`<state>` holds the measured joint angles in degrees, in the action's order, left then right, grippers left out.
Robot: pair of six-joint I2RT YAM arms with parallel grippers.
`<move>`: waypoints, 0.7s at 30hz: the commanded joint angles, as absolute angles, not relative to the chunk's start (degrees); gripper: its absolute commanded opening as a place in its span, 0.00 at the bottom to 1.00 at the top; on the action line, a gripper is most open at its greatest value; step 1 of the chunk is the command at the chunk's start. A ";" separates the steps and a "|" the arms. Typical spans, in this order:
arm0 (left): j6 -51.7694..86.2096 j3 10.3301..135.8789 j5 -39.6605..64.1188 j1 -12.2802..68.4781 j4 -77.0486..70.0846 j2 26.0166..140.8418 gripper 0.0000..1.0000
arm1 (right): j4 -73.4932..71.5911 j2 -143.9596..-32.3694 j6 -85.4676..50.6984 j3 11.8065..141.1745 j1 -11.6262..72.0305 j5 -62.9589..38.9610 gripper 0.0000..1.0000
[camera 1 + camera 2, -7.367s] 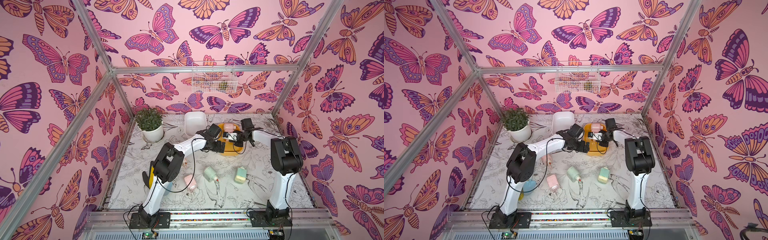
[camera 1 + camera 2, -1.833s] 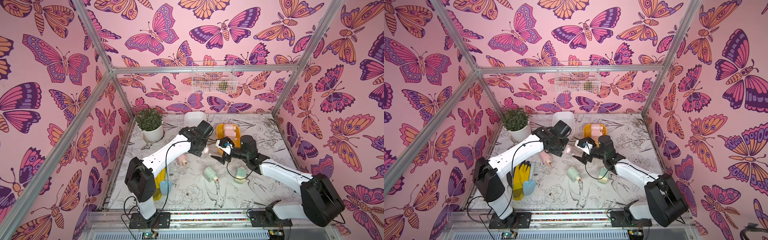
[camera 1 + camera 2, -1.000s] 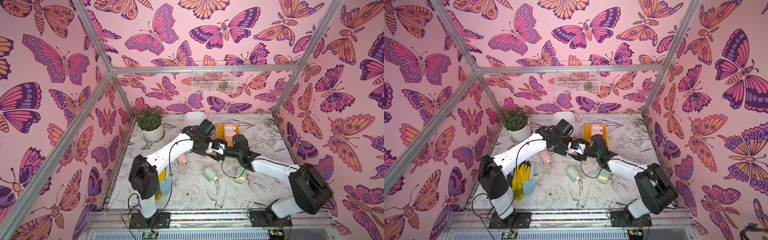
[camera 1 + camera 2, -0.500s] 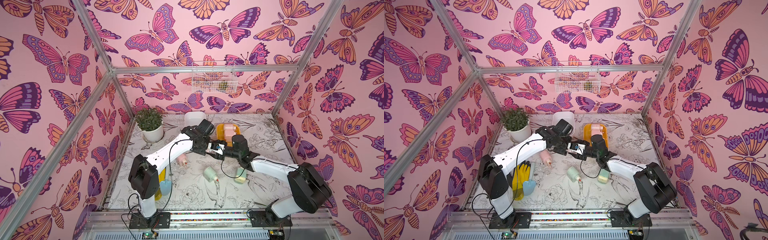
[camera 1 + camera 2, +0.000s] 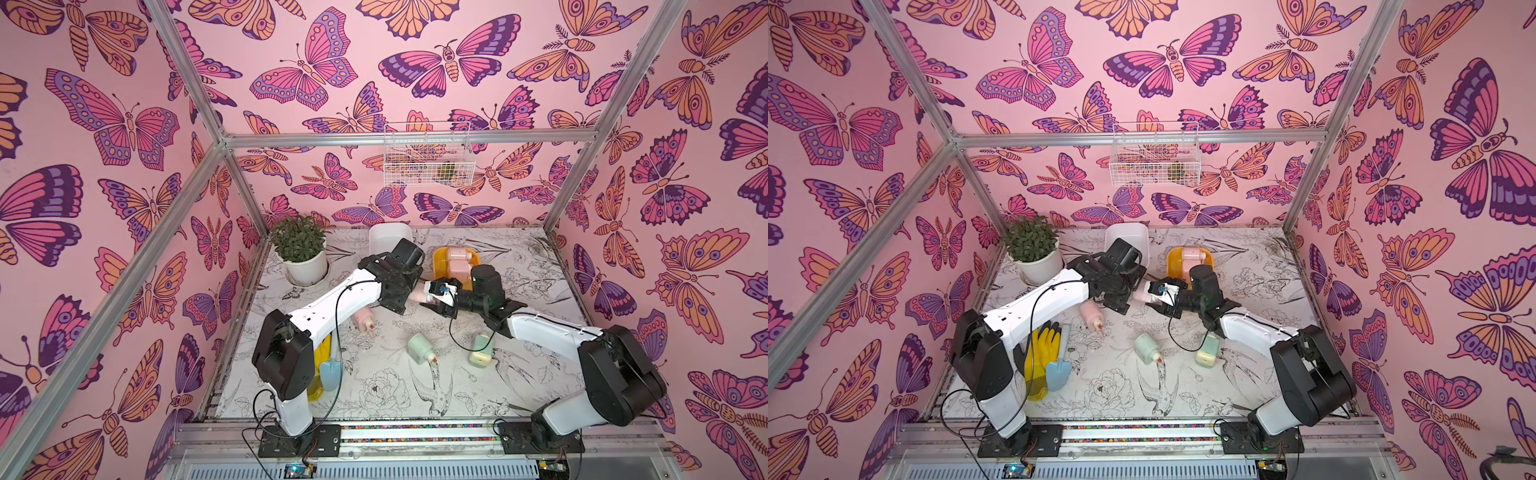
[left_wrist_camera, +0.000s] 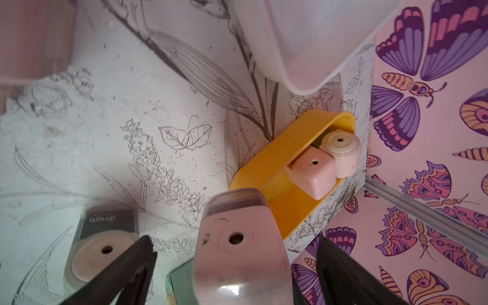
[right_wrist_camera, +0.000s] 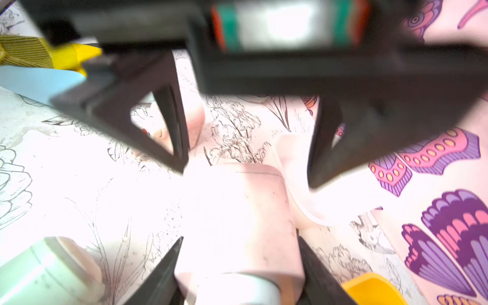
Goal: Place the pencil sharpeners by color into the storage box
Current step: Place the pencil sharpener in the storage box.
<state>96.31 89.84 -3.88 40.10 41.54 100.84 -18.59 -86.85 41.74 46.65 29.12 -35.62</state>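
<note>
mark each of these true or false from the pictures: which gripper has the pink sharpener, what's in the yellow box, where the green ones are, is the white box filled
1. The right gripper is shut on a pink sharpener. True.
2. The left gripper is clamped on that sharpener. False: its jaws stand open, clear of both sides.
3. The yellow box holds pink sharpeners. True, two show in the left wrist view.
4. Both green sharpeners are in the white box. False: they lie on the table.
5. Another pink sharpener lies on the table by the left arm. True.
</note>
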 commanded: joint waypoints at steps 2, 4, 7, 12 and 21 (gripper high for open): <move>85.27 86.88 -7.19 39.30 36.72 96.15 1.00 | -14.94 -86.89 39.61 51.03 23.32 -43.84 0.00; 81.51 85.17 -7.03 39.08 34.75 95.11 1.00 | -14.42 -87.59 39.28 51.79 20.51 -45.18 0.00; 72.32 84.02 -7.94 38.85 33.35 94.02 1.00 | -13.16 -88.80 38.68 53.24 15.56 -47.51 0.00; 59.35 77.45 -8.46 38.73 26.95 90.29 1.00 | -0.89 -92.44 44.18 58.56 7.75 -55.36 0.00; 47.60 63.13 -10.64 38.29 13.72 81.70 0.98 | 3.51 -98.88 54.63 61.15 3.87 -58.63 0.00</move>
